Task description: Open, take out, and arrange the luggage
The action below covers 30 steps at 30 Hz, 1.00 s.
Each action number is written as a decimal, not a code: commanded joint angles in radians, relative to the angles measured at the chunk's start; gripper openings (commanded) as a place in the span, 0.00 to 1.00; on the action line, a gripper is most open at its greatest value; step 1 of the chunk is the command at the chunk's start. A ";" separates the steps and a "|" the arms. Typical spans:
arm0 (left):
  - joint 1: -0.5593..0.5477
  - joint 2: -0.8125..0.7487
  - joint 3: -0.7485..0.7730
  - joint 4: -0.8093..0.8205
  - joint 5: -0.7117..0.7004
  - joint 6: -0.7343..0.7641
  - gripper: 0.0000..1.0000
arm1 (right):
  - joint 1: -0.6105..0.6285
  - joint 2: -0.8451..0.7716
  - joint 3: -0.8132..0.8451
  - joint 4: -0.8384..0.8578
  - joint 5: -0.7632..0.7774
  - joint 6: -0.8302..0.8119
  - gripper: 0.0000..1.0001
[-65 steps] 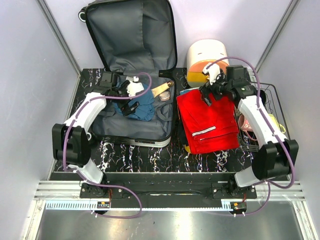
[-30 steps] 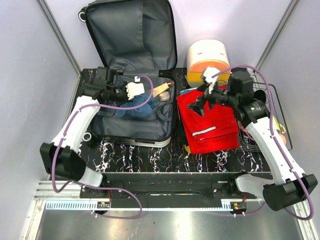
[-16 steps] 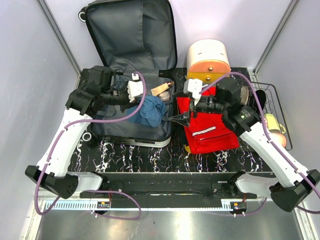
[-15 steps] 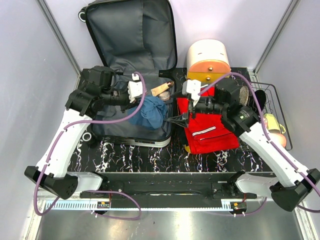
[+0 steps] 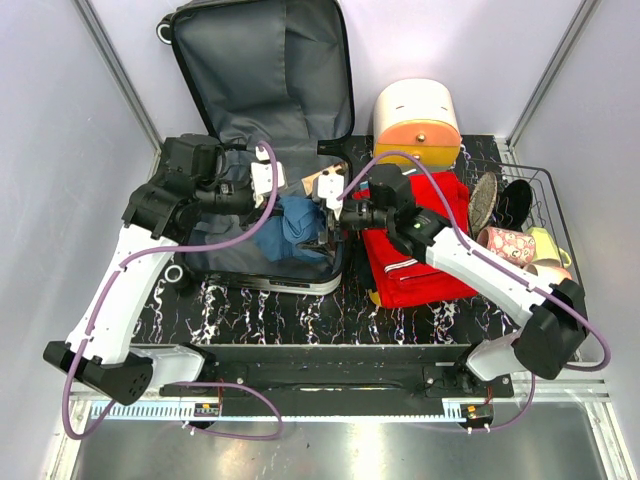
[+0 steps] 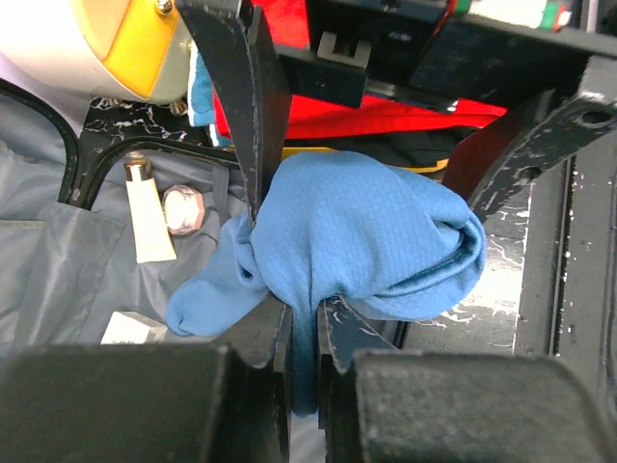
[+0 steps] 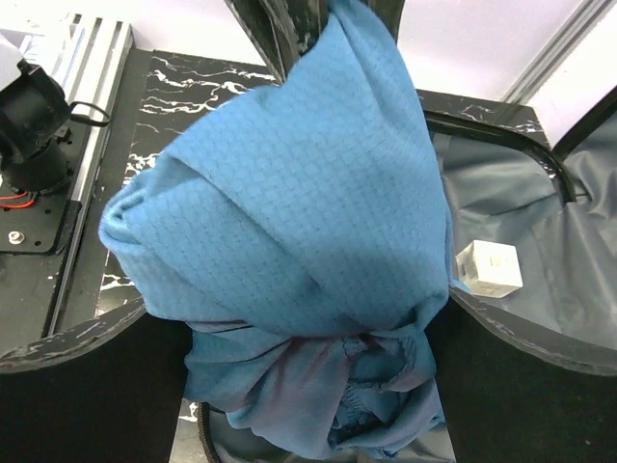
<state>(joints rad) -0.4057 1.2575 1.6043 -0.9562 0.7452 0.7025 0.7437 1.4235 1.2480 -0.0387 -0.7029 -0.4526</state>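
Note:
The luggage (image 5: 260, 90) lies open, its grey-lined lid leaning on the back wall. Above its lower half hangs a bunched blue garment (image 5: 297, 225) (image 6: 366, 231) (image 7: 289, 193). My left gripper (image 5: 282, 203) (image 6: 304, 323) is shut on a fold of that cloth. From the right, my right gripper (image 5: 324, 228) (image 7: 294, 299) stands open, and its two fingers (image 6: 253, 116) straddle the bundle on either side. A cream tube (image 6: 147, 217), a small round jar (image 6: 181, 209) and a white box (image 7: 489, 267) lie on the lining inside.
A folded red garment (image 5: 420, 255) lies right of the luggage. Behind it stands a white-and-orange drawer box (image 5: 417, 120). A wire basket (image 5: 545, 178) with plates and cups sits at the far right. Grey walls close in on both sides.
My right arm has swung left from the red garment until its open fingers stand around the blue garment. The left gripper has closed on the blue garment, now slightly further right.

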 commanded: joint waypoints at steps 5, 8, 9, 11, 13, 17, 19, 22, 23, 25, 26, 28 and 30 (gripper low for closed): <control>-0.004 -0.078 -0.012 0.042 0.111 -0.008 0.00 | 0.009 0.029 -0.110 0.258 0.005 0.080 0.89; -0.001 -0.075 -0.009 0.063 0.092 -0.046 0.00 | 0.009 0.012 -0.119 0.354 0.005 0.166 0.53; 0.005 -0.076 -0.006 0.076 0.088 -0.064 0.00 | 0.009 -0.004 -0.114 0.370 0.003 0.184 0.39; 0.013 -0.070 -0.001 0.123 0.069 -0.147 0.00 | 0.010 -0.017 -0.075 0.375 0.005 0.230 0.13; 0.019 -0.064 0.020 0.157 0.048 -0.219 0.06 | 0.009 -0.040 -0.041 0.341 0.014 0.259 0.00; 0.054 -0.034 0.063 0.211 -0.044 -0.366 0.68 | 0.009 -0.101 0.048 0.278 0.081 0.243 0.00; 0.111 -0.012 0.106 0.212 -0.040 -0.437 0.90 | 0.005 -0.130 0.091 0.214 0.115 0.227 0.00; 0.209 0.035 0.157 0.217 0.017 -0.527 0.99 | -0.027 -0.159 0.180 0.146 0.141 0.255 0.00; 0.234 0.042 0.163 0.221 0.054 -0.547 0.99 | -0.046 -0.166 0.226 0.128 0.149 0.261 0.00; 0.284 0.045 0.157 0.231 0.072 -0.566 0.99 | -0.059 -0.184 0.272 0.065 0.172 0.264 0.00; 0.294 0.042 0.149 0.237 0.071 -0.571 0.99 | -0.072 -0.202 0.307 0.047 0.192 0.259 0.00; 0.309 0.030 0.118 0.249 0.075 -0.574 0.99 | -0.086 -0.219 0.341 -0.021 0.221 0.247 0.00; 0.312 0.020 0.089 0.254 0.077 -0.571 0.99 | -0.108 -0.248 0.386 -0.055 0.250 0.232 0.00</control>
<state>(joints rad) -0.1024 1.2972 1.7237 -0.7563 0.7723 0.1871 0.6647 1.2663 1.5204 -0.0509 -0.5301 -0.2131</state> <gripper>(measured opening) 0.988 0.086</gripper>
